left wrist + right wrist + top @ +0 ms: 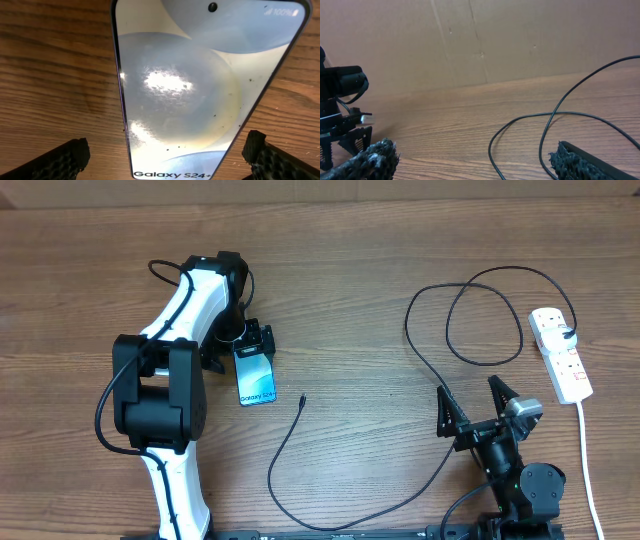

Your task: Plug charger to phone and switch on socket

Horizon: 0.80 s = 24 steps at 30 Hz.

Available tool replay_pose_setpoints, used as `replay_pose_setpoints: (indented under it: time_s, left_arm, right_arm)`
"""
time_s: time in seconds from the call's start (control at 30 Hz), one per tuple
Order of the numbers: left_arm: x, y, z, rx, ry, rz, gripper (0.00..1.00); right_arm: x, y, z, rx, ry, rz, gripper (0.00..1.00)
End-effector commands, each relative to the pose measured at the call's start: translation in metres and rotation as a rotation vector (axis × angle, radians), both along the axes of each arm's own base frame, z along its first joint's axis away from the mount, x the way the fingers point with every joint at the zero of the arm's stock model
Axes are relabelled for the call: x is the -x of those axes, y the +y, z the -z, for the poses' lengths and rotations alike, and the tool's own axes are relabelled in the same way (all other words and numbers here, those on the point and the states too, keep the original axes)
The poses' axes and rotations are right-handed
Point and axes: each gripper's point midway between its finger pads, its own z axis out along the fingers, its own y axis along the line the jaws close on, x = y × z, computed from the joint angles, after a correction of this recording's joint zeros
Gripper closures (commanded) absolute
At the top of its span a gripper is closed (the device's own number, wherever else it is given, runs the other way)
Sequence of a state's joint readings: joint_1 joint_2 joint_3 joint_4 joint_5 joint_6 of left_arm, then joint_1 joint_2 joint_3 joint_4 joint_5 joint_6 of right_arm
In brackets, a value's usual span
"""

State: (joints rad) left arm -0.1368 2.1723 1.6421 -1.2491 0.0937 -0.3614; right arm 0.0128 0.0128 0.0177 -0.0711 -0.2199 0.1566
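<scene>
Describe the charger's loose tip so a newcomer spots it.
On the table, find the white left arm; the blue-screened phone lies at its gripper. Right of the phone, not touching it, the thin black charger ends in a small connector tip, its only free end.

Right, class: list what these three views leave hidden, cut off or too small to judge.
1. Phone port end: in the left wrist view it is cut off by the bottom edge; overhead it is too small.
2. Socket switch positions: overhead, too small.
3. Charger tip shape: overhead, too small; the right wrist view shows only cable loops.
</scene>
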Motion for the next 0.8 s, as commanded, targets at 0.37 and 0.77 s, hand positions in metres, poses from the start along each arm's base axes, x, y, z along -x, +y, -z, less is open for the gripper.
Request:
replay_pose_setpoints:
  time_s: [0.37,0.77]
  left_arm:
    - [-0.006,-0.002,0.004,-0.018,-0.019,0.044,0.0]
    - [-0.001,0.009,0.004,-0.075,-0.001,0.055,0.0]
  right_arm:
    - [-0.001,-0.003,0.001,0.005,-0.006,0.016,0.0]
    - [-0.001,-0.003,0.001,0.005,-0.006,0.016,0.0]
